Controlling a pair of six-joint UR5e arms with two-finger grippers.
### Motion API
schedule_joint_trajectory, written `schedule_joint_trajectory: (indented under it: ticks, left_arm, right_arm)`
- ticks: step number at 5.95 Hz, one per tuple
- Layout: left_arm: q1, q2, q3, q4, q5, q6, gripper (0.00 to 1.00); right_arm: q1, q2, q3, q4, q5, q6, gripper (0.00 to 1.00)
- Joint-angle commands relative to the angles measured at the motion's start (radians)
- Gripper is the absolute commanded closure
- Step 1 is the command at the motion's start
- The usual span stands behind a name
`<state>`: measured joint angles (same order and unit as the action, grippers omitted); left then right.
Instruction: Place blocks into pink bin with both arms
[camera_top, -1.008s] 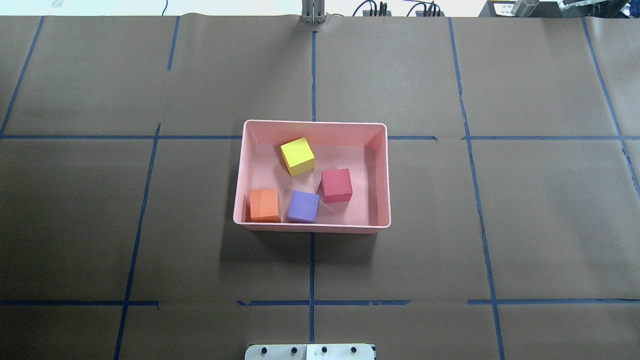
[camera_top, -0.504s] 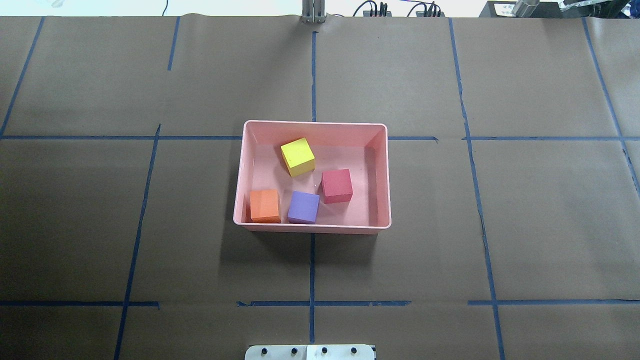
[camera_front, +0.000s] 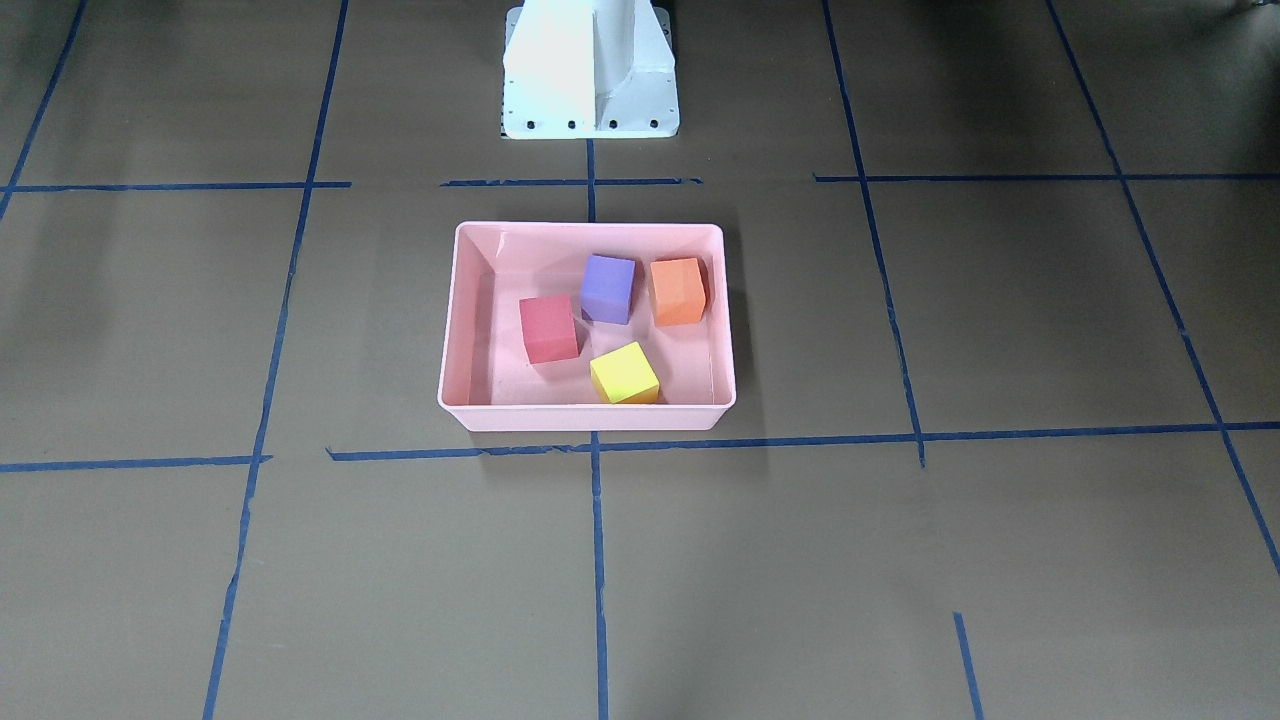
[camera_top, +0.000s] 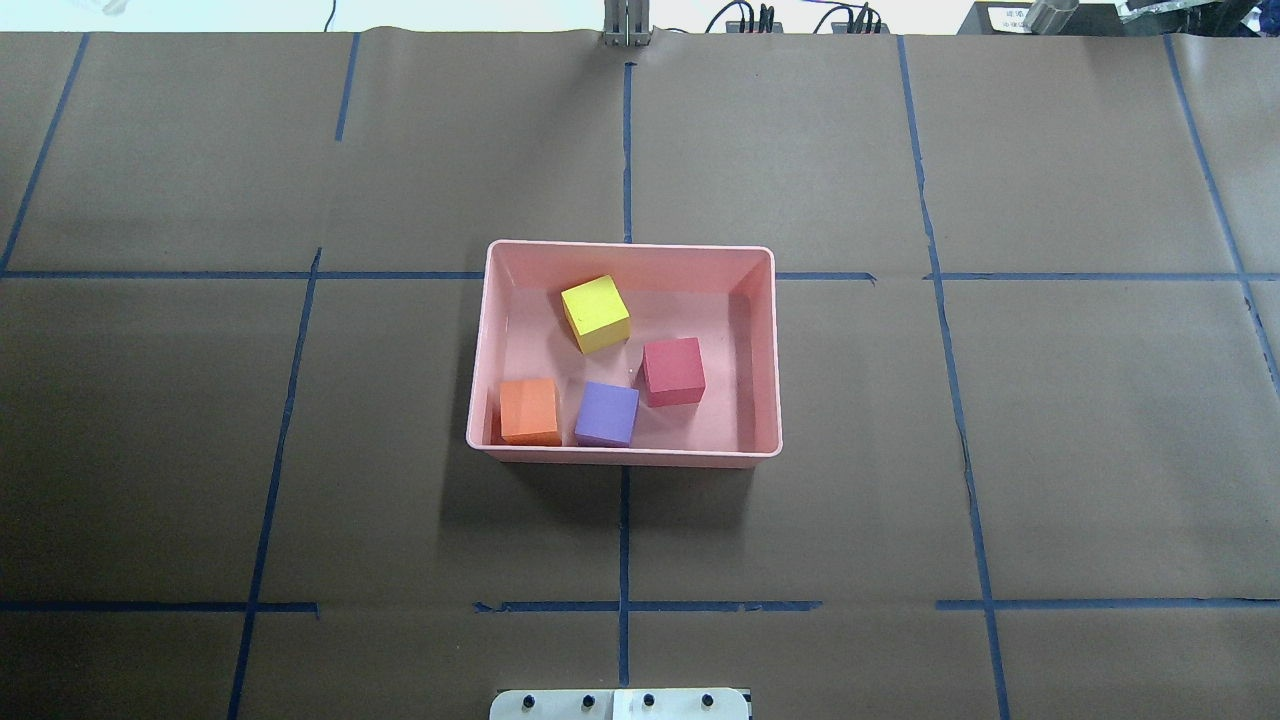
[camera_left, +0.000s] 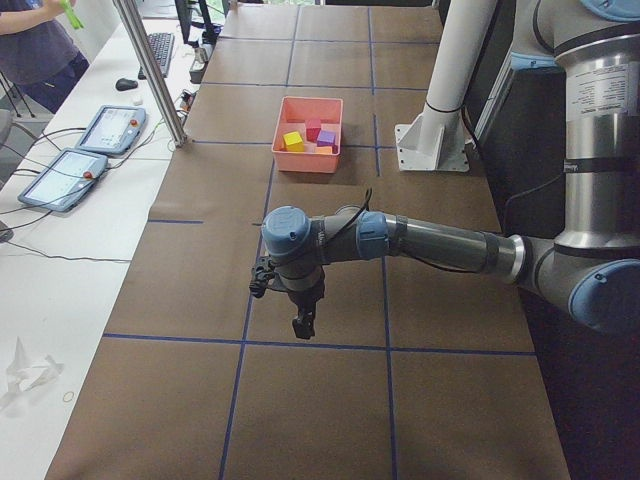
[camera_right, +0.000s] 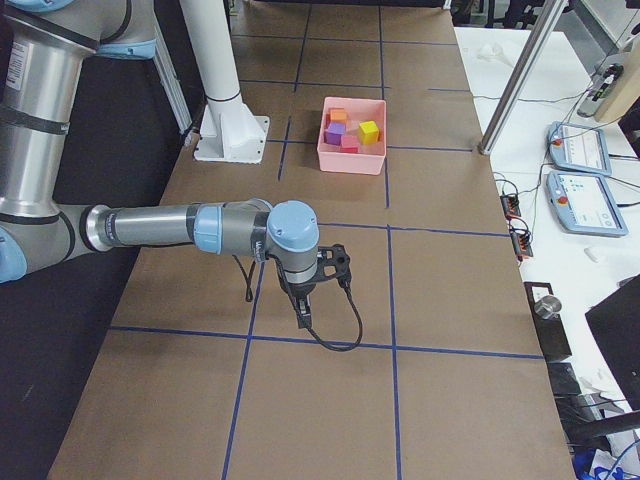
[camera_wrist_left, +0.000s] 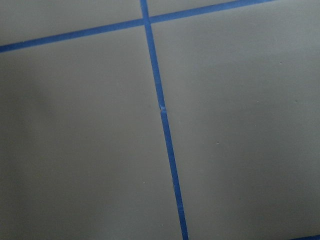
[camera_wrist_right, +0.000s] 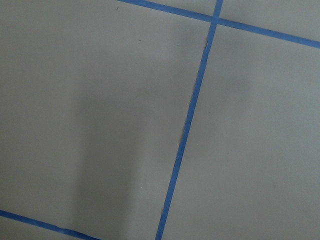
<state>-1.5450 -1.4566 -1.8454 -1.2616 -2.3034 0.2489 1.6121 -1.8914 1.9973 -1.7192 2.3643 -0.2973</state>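
Observation:
The pink bin (camera_top: 625, 246) sits mid-table and also shows in the front view (camera_front: 588, 228). Inside it lie the yellow block (camera_top: 595, 313), red block (camera_top: 673, 370), orange block (camera_top: 530, 410) and purple block (camera_top: 607, 413). Both arms are away from the bin, out of the overhead and front views. The left gripper (camera_left: 300, 325) hangs over bare paper at the table's left end. The right gripper (camera_right: 303, 318) hangs over bare paper at the right end. I cannot tell whether either is open or shut. Both wrist views show only brown paper and blue tape.
The white pedestal base (camera_front: 590, 70) stands behind the bin on the robot's side. Blue tape lines (camera_top: 625, 540) grid the brown paper. A metal post (camera_left: 150, 70), tablets (camera_left: 110, 128) and a person (camera_left: 35, 45) are beside the table's far edge.

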Motion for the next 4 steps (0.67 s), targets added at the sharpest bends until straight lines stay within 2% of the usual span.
schedule_joint_trajectory:
  ticks: [1,4]
  left_arm:
    - [0.000,0.002,0.014,0.001,0.027,0.000,0.00]
    - [0.000,0.005,0.005,0.002,0.027,0.000,0.00]
  right_arm:
    - [0.000,0.000,0.000,0.000,0.001,0.000,0.00]
    - [0.000,0.000,0.000,0.001,0.001,0.000,0.00]
